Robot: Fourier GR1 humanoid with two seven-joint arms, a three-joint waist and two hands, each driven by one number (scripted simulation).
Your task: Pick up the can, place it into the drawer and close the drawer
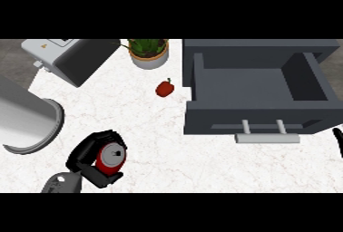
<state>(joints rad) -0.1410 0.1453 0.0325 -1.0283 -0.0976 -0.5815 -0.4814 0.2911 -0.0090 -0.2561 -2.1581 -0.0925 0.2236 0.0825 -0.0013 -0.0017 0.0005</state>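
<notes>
A red can (110, 158) with a silver top lies near the counter's front left. My left hand (85, 154) is curled round it, fingers over the far side and thumb under the near side, so much of the can is hidden. The dark grey drawer (258, 122) stands pulled open at the right, its inside bare, a light grey handle (267, 136) on its front. Only a black sliver of my right hand (338, 140) shows at the right edge, beside the drawer's front corner.
A red bell pepper (164, 88) lies left of the drawer. A potted plant (149, 52) stands at the back, a toaster (67, 56) at the back left, and a large grey cylinder (26, 118) at the left edge.
</notes>
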